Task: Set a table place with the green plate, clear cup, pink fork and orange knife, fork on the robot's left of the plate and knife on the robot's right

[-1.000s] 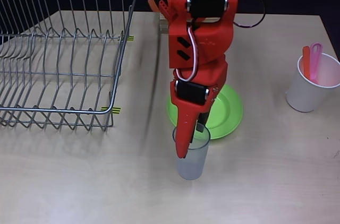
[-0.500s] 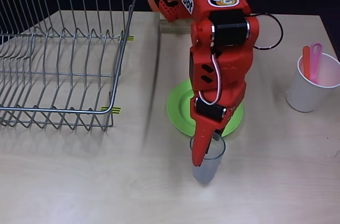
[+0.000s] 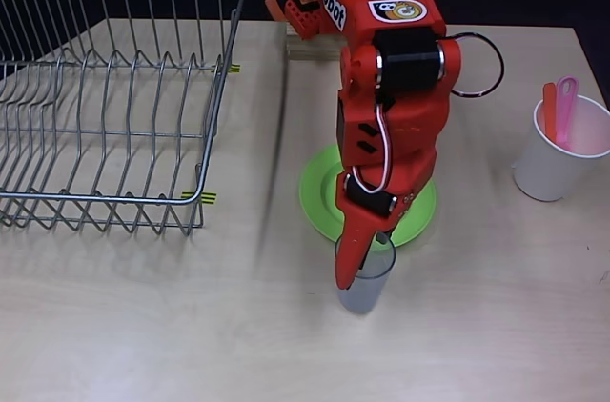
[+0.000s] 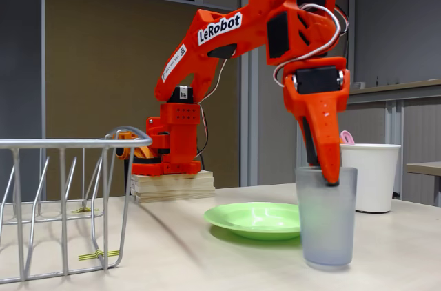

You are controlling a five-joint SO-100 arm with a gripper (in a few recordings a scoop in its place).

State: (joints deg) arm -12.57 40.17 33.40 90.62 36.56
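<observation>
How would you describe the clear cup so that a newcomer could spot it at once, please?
Find the green plate mid-table; the clear cup stands just in front of it, with the arm's jaws at its rim. It is translucent grey, unlike the opaque white cup holding cutlery.

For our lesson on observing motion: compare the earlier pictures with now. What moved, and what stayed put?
The gripper, holding the clear cup by its rim, carried it rightward in the overhead view, then slightly back. The green plate, white cup and dish rack stayed put.

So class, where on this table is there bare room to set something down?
Bare wood lies between the green plate and the white cup, and along the near edge below the dish rack. It is crowded where the clear cup sits against the plate.
</observation>
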